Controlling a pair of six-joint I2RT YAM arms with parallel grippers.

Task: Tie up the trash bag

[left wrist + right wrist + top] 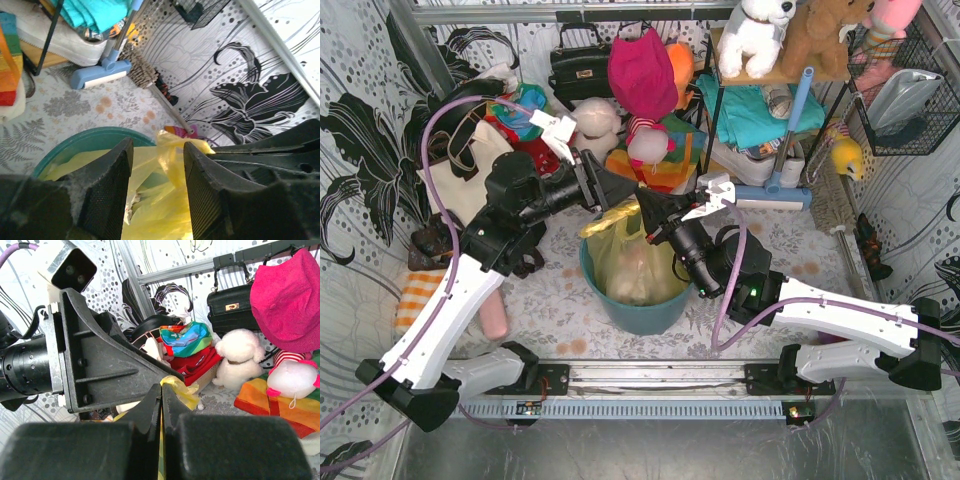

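Note:
The yellow trash bag (630, 265) sits in the round teal bin (650, 315) at the table's middle. A twisted strip of its top is pulled up and to the left. My right gripper (648, 207) is above the bin's far rim. In the right wrist view the right gripper (161, 388) is shut on the yellow film (184, 391), which sticks out past the tips. My left gripper (623, 197) meets it tip to tip from the left. In the left wrist view the left gripper (157, 145) is open. The bag strip (172, 160) runs between its fingers (107, 190), close to the right one.
A cream tote bag (460, 175), a black handbag (580, 65), a pink hat (642, 70) and plush toys crowd the back. A shelf rack (760, 110) and a blue brush (775, 190) stand at the back right. A wire basket (905, 100) hangs at the right.

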